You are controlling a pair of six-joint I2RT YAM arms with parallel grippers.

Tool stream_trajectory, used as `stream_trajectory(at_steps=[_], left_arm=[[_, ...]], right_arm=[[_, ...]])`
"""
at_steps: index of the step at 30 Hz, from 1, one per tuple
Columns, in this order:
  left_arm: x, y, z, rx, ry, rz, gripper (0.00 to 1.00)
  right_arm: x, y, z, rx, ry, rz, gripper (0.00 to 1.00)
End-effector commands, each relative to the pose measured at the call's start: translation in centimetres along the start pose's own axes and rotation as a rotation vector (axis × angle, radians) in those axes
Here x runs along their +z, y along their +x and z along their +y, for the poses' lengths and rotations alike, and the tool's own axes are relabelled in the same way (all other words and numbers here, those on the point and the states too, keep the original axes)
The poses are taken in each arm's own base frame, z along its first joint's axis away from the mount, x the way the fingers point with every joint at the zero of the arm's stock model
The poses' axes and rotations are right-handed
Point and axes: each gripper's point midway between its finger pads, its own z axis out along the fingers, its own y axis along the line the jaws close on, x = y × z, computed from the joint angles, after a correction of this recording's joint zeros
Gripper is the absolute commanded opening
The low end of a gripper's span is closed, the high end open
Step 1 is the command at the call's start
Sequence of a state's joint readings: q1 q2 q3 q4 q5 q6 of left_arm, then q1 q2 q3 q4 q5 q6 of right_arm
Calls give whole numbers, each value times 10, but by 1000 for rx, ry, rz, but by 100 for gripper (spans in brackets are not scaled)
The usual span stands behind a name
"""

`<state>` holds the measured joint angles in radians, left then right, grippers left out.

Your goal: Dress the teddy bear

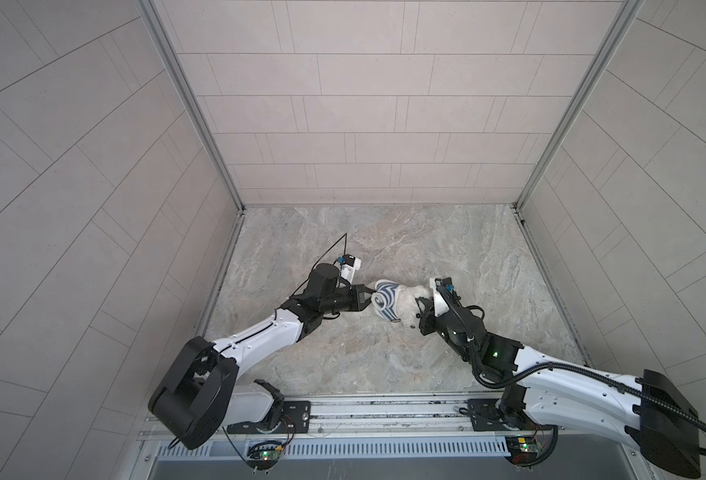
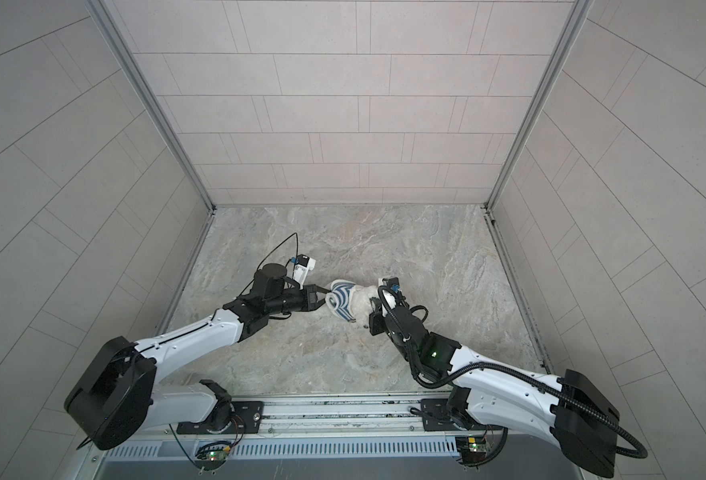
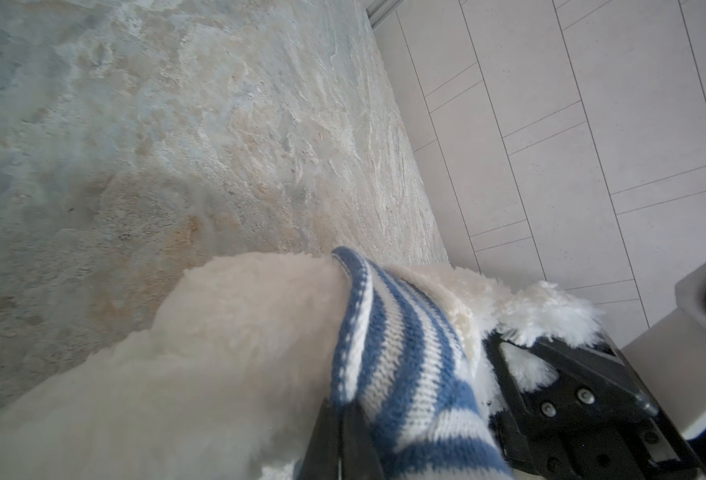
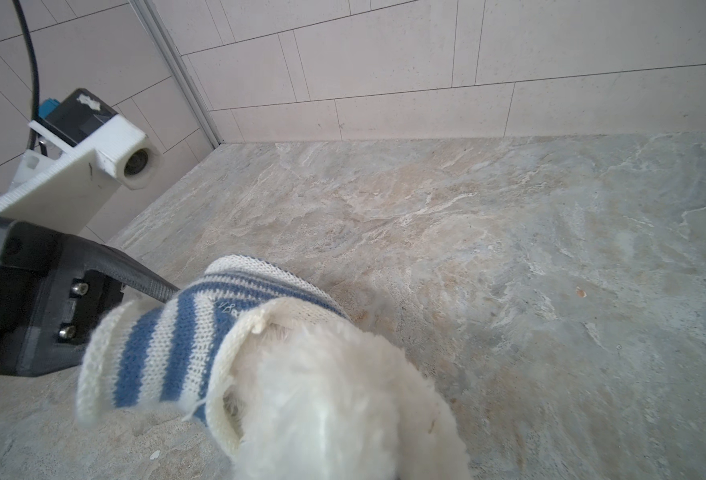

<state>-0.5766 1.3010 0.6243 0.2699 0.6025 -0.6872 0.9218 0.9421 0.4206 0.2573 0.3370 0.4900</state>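
Teddy bear (image 1: 406,296) lies mid-table on the marble tabletop (image 1: 343,249) between both arms, with the striped shirt (image 1: 384,302) over its left end. Left gripper (image 1: 368,297) pinches the shirt's hem, and the right gripper (image 1: 418,314) is clamped on the bear's fur.

In the right wrist view the teddy bear (image 4: 343,395) is blurred and cut off at the edge, face unseen. The fingers (image 3: 359,449) of the left gripper (image 1: 368,300) vanish under the striped shirt (image 3: 401,365); fur hides the tips of the right gripper (image 1: 419,311).
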Motion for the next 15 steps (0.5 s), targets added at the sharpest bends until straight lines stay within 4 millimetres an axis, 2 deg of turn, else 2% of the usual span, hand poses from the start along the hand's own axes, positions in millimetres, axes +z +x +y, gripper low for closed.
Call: stream_trajectory(at_steps=[1,5,8,12,15], left_arm=[[4,-11,-30,48,82,-23,0],[7,-10,-45,55,123,-25,0],[9,-12,-46,42,124,-30,0],[7,-11,-25,27,33,-25,0],[-1,-14,2,-23,-49,-43,0]], right_arm=[[-2,-19,9,29,-30,-48,0],[-2,-18,9,29,-34,-47,0],[-2,-17,8,31,-33,-48,0],[-7,-17,5,33,-25,-56,0],[-10,-17,0,30,-14,-56,0]])
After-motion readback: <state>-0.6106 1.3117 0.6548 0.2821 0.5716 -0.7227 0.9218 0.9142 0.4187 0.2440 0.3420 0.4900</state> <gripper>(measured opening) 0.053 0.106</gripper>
